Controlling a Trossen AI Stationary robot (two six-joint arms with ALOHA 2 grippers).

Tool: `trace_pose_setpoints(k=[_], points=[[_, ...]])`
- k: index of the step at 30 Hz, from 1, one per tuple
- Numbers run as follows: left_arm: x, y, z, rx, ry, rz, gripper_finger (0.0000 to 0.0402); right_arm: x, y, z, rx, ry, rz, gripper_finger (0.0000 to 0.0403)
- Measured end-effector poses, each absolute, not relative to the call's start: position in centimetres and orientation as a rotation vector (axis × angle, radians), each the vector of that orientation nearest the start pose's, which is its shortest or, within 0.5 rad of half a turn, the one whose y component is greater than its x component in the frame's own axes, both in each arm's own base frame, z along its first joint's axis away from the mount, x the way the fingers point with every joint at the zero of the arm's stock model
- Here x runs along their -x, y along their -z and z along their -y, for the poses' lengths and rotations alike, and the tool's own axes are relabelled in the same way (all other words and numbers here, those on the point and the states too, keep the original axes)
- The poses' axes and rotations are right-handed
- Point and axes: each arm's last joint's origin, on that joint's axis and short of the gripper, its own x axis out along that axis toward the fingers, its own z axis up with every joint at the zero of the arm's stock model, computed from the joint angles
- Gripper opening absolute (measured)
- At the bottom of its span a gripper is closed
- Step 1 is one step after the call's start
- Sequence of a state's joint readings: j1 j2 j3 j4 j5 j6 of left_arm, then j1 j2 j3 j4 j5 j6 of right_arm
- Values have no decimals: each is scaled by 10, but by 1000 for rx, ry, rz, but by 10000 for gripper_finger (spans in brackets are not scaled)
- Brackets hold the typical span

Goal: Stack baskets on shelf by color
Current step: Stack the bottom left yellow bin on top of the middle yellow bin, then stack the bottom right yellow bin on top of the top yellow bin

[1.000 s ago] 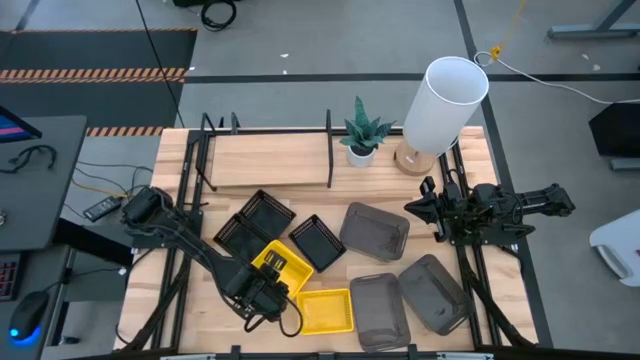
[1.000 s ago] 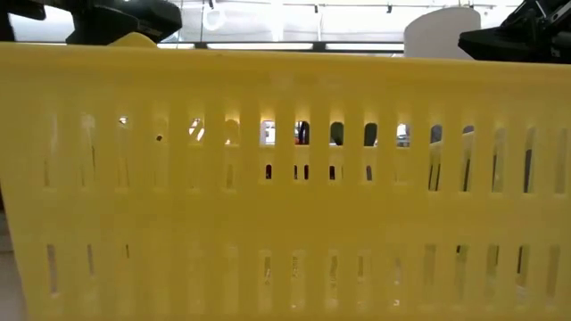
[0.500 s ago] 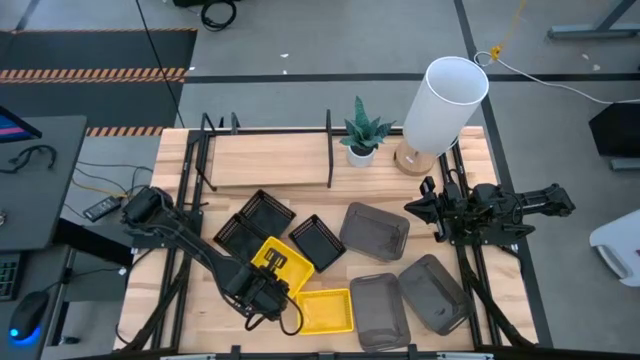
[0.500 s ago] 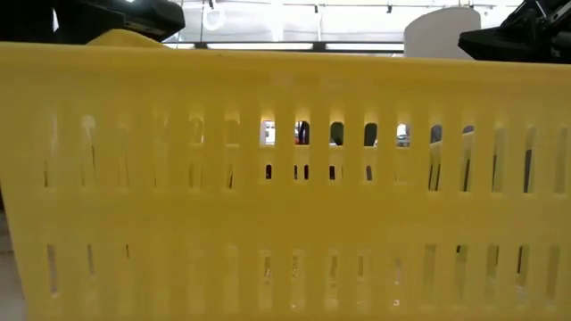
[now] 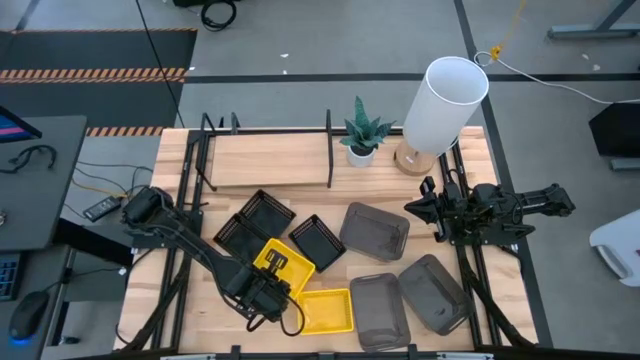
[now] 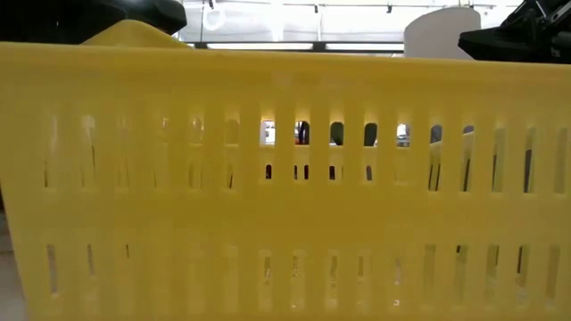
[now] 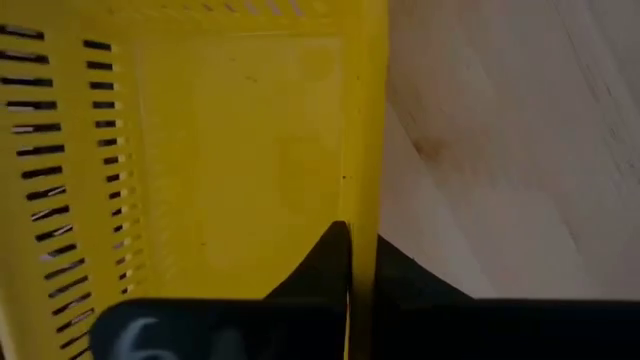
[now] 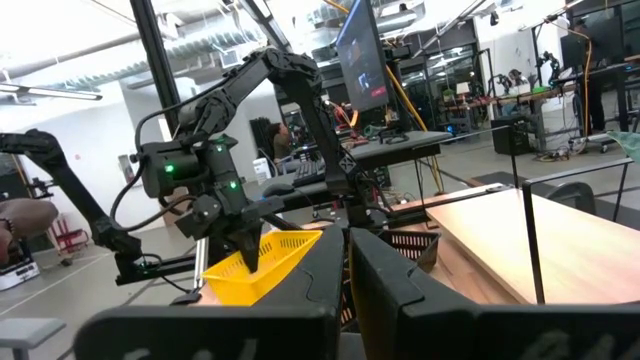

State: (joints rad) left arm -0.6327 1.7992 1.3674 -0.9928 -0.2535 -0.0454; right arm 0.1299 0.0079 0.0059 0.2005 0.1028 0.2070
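Note:
My left gripper is shut on a small yellow basket near the table's front left. A second yellow basket lies flat beside it, and its slatted wall fills the low view. Three black baskets lie just beyond, and three grey ones lie to the right. The shelf stands along the far edge with nothing on its board. My right gripper waits shut and holds nothing, raised at the table's right. My left gripper pinches the yellow basket's side wall at its rim, one finger inside the basket and one outside. The fingers come steeply from above, across the rim. The basket sits tilted in the hold.
A white plant pot and a tall white lamp stand at the far right beside the shelf. The shelf's black end posts stick up. Bare wood lies between the shelf and the baskets.
In the low view, a corner of the held yellow basket has risen higher above the near basket's rim. In the high view that basket has shifted slightly at my left gripper. The other baskets and my right arm have kept still.

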Motion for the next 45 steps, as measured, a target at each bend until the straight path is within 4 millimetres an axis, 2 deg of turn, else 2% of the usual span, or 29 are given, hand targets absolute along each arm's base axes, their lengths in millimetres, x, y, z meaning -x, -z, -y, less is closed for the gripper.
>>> trace_pose_setpoints(k=[8,15,21,29,34,39,45], points=[[-279,-217,197,-558,312,-1309,17,-95,-184,-9,-229,-47,194,27],[-275,-204,194,-580,330,-1329,13,-95,-184,-9,-230,-47,194,27],[-275,-204,199,-602,343,-1299,63,-95,-184,-9,-230,-47,194,27],[-275,-204,199,-587,342,-1303,164,-95,-184,-9,-229,-47,194,27],[-279,-213,202,-565,346,-1268,208,-95,-184,-9,-230,-47,194,27],[-284,-221,207,-498,317,-1216,220,-95,-184,-9,-230,-47,194,27],[-293,-225,219,-386,319,-1069,202,-95,-184,-9,-230,-47,194,27]])
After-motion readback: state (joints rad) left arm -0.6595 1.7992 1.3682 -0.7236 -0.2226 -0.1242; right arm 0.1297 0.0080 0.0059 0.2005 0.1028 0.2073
